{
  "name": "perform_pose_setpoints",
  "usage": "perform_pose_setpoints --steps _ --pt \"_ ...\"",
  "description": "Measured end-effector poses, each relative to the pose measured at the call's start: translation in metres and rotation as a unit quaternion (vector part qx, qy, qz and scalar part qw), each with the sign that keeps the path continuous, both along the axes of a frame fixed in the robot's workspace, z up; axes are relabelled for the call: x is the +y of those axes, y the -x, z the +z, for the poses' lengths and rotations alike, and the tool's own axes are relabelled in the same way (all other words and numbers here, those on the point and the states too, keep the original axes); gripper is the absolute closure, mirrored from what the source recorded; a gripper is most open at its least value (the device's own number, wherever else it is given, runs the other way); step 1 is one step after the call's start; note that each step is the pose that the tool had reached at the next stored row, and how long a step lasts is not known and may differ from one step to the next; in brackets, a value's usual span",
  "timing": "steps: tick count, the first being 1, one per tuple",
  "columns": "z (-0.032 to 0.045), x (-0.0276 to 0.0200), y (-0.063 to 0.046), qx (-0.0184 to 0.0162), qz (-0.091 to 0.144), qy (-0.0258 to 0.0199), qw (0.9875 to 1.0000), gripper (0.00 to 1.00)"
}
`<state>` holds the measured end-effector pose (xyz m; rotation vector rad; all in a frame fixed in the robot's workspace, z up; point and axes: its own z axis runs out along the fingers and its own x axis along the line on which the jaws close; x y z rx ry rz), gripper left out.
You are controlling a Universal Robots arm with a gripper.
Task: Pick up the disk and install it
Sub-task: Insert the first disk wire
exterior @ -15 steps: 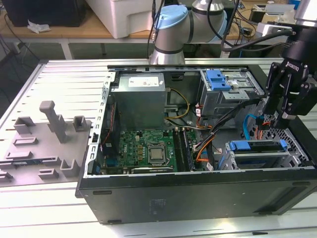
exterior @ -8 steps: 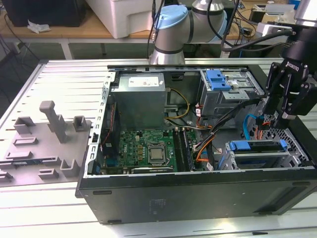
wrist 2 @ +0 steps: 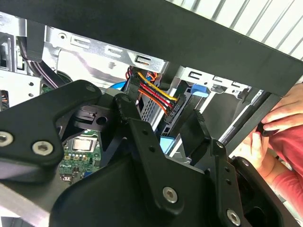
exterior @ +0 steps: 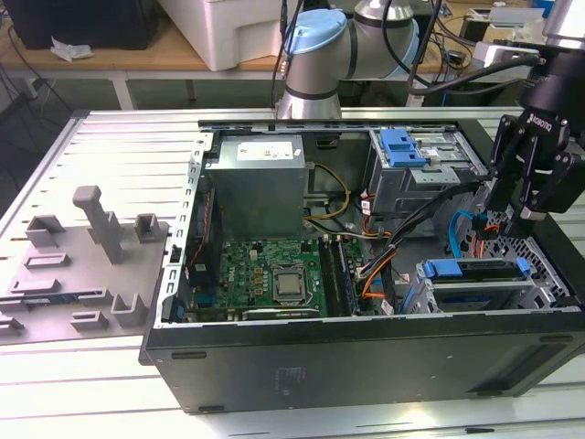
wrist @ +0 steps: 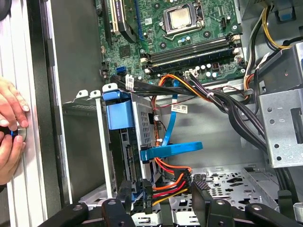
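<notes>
The disk [exterior: 475, 268] sits in the drive cage at the case's front corner on the exterior view's right, its dark top facing up between two blue end pieces. In the first wrist view its blue carrier [wrist: 118, 113] fills the slot of the metal cage [wrist: 106, 156]. My black gripper [exterior: 512, 210] hangs just behind that cage, open, with nothing held. In both wrist views its fingers [wrist: 127, 198] straddle the orange, red and yellow power cable [wrist: 168, 187] and its black plug [wrist 2: 171, 108] at the disk's rear. A blue data cable [wrist: 171, 151] runs beside it.
The open case [exterior: 366, 357] holds a motherboard [exterior: 274, 274], a big grey metal box [exterior: 256, 183] and a blue latch on a grey cage [exterior: 402, 146]. A grey fixture [exterior: 91, 238] lies on the table at the exterior view's left. A person's hands [wrist: 9, 127] rest beside the case wall.
</notes>
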<state>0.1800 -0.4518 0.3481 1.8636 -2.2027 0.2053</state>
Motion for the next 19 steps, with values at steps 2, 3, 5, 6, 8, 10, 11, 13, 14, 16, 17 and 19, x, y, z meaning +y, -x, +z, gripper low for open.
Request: perform_pose_setpoints --steps 2,3,5,6,8,10,11,13,14,16,17,19 --pt "0.0000 0.0000 0.0000 0.0000 0.000 0.0000 1.0000 0.53" --pt "0.0000 0.0000 0.0000 0.0000 0.000 0.0000 1.0000 0.53" --pt "0.0000 0.0000 0.0000 0.0000 0.000 0.0000 1.0000 0.64" --pt "0.0000 0.0000 0.0000 0.0000 0.000 0.0000 1.0000 0.76" --pt "0.0000 0.0000 0.0000 0.0000 0.000 0.0001 1.0000 0.83" --pt "0.0000 0.0000 0.0000 0.0000 0.000 0.0000 1.0000 0.83" --pt "0.0000 0.0000 0.0000 0.0000 0.000 0.0000 1.0000 0.83" --pt "0.0000 0.0000 0.0000 0.0000 0.000 0.0001 1.0000 0.83" --pt "0.0000 0.0000 0.0000 0.0000 0.000 0.0001 1.0000 0.83" --pt "0.0000 0.0000 0.0000 0.0000 0.000 0.0001 1.0000 0.83" --pt "0.0000 0.0000 0.0000 0.0000 0.000 0.0001 1.0000 0.83" --pt "0.0000 0.0000 0.0000 0.0000 0.000 0.0001 1.0000 0.83"
